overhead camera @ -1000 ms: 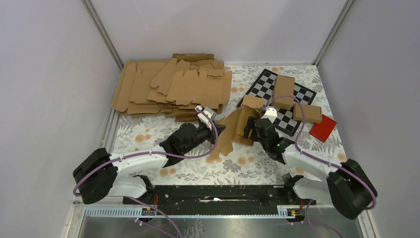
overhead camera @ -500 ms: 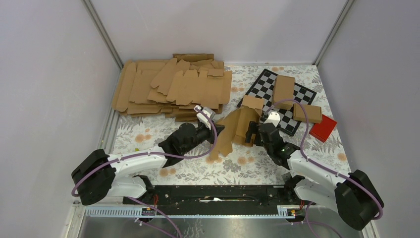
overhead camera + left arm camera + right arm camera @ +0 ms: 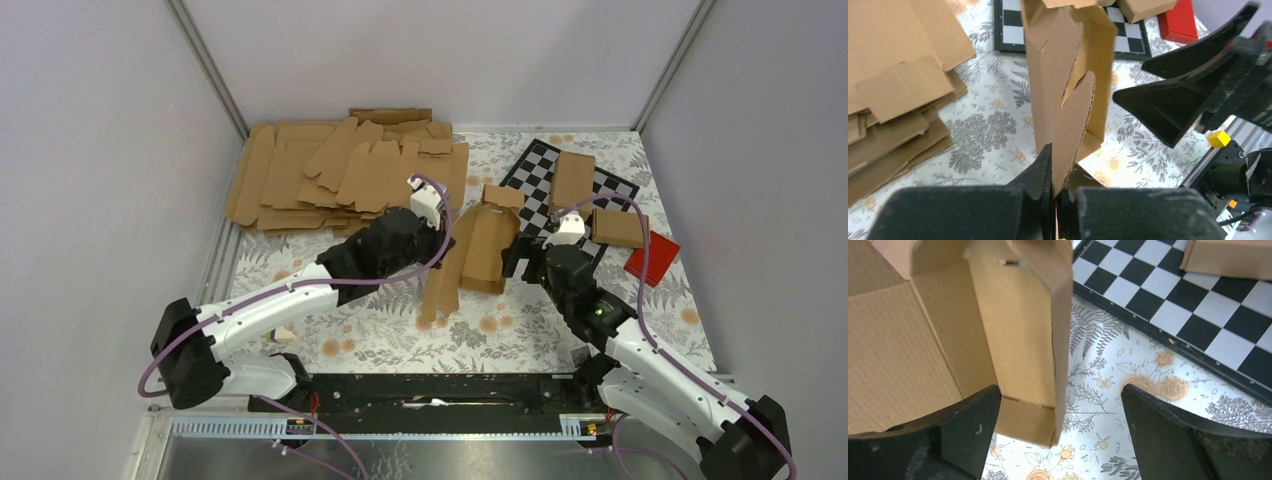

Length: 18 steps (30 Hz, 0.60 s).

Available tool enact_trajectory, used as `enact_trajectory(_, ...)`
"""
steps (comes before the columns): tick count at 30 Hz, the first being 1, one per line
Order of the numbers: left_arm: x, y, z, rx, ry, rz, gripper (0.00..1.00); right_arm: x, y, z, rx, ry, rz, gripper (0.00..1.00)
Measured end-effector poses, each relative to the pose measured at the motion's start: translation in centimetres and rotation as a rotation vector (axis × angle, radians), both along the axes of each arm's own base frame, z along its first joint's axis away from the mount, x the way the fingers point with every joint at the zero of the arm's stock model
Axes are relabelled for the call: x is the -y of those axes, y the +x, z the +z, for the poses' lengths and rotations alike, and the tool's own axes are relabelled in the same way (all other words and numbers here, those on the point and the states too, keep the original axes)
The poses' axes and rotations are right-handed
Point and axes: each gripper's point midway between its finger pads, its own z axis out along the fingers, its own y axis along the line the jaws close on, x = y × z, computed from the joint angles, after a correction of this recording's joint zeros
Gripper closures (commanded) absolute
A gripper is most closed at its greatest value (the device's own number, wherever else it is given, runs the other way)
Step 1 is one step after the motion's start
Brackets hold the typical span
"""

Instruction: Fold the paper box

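Observation:
The paper box (image 3: 485,250) is a half-formed brown carton with loose flaps, held tilted above the floral table. My left gripper (image 3: 438,238) is shut on one rounded flap of it; in the left wrist view the flap (image 3: 1073,120) runs down between the closed fingers (image 3: 1044,167). My right gripper (image 3: 522,262) stands open just right of the carton. In the right wrist view the carton's lower corner (image 3: 1028,415) lies between the spread fingers (image 3: 970,415), close to the left one, with no grip on it.
A stack of flat brown blanks (image 3: 340,175) fills the back left. A chessboard (image 3: 560,235) at the back right carries two folded cartons (image 3: 572,178) (image 3: 618,228), and a red block (image 3: 652,258) lies beside it. Walls close in on three sides.
My left gripper has lifted the paper box up and away from the bases. My right gripper has opened wider and let go, staying just right of the carton.

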Motion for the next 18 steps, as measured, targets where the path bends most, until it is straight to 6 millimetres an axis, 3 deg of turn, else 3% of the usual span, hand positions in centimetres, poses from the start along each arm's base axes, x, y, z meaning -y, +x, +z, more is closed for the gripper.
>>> enact_trajectory(7,-1.4,-0.4,0.3,-0.159,0.127,-0.023,1.00,-0.3,0.4,3.8,0.022,-0.043,0.035,0.00)
enact_trajectory(11,-2.4,-1.2,-0.5,-0.259,0.191,-0.046,1.00,-1.1,0.6,4.9,-0.002,-0.052,0.074,0.01)
enact_trajectory(15,-4.0,-2.4,-1.9,-0.369,0.270,-0.058,1.00,-3.3,1.5,5.0,-0.085,-0.048,0.153,0.01)
enact_trajectory(18,-4.7,-2.8,-3.0,-0.439,0.333,-0.066,1.00,-4.0,2.2,3.4,-0.175,-0.009,0.200,0.03)
